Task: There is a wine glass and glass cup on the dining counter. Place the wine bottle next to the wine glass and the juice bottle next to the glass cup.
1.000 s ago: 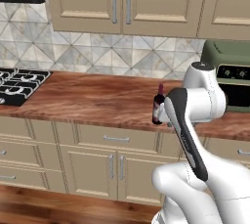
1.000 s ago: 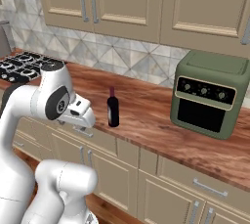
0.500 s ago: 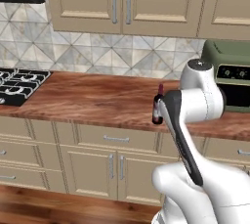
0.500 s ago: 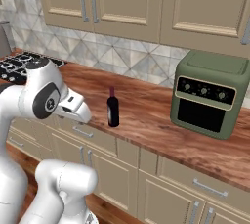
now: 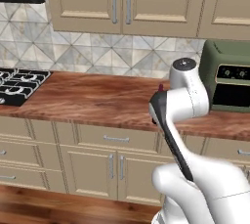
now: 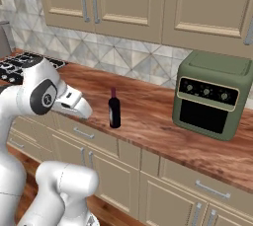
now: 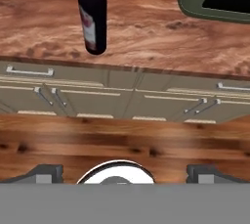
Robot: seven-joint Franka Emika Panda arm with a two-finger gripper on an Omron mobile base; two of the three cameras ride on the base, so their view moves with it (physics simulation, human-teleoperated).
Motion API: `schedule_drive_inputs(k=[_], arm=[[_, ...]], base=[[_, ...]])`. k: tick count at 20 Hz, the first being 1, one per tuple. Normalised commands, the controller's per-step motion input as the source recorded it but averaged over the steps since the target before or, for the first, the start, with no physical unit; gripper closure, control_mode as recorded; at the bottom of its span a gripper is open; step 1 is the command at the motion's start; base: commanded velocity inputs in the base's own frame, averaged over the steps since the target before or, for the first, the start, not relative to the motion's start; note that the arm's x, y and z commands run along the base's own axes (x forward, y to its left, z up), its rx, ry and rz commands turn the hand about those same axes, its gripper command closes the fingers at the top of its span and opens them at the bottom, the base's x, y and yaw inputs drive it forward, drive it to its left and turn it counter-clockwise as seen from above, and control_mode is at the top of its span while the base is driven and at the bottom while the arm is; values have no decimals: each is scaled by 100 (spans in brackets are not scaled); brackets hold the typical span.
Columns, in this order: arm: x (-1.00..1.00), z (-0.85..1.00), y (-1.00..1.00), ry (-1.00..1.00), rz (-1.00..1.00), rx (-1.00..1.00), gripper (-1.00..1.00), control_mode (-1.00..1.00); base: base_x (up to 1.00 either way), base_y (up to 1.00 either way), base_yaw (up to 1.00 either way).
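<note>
I see the wine bottle (image 6: 114, 111) upright on the wall counter (image 6: 153, 121), left of the green oven (image 6: 214, 94), near the front edge. My gripper (image 7: 124, 171) hangs well short of it, fingers wide, holding nothing.

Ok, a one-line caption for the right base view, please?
Wine bottle standing upright on the wood-grain wall counter, left of a green oven, arm raised nearby.

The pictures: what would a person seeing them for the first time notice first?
First comes the wine bottle, dark and slim, standing upright and alone on the wood-grain wall counter. To its right sits a green countertop oven, against the tiled wall. The white arm bends in front of the counter, left of the bottle, without touching it.
</note>
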Motion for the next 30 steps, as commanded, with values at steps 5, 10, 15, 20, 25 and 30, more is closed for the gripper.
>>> schedule_drive_inputs(k=[5, 10, 15, 20, 25, 30], arm=[[28, -10, 4, -11, 0, -22, -100, -100], [24, -6, 0, -2, 0, -8, -100, -100], [21, 4, -7, 3, 0, 0, -100, -100], [19, 8, -19, 3, 1, 0, -100, -100], [21, -1, -20, 0, 5, 0, -100, -100], [36, -11, -15, 0, 5, 0, -100, -100]], base=[[0, 0, 0], [0, 0, 0], [0, 0, 0], [0, 0, 0], [0, 0, 0], [0, 0, 0]])
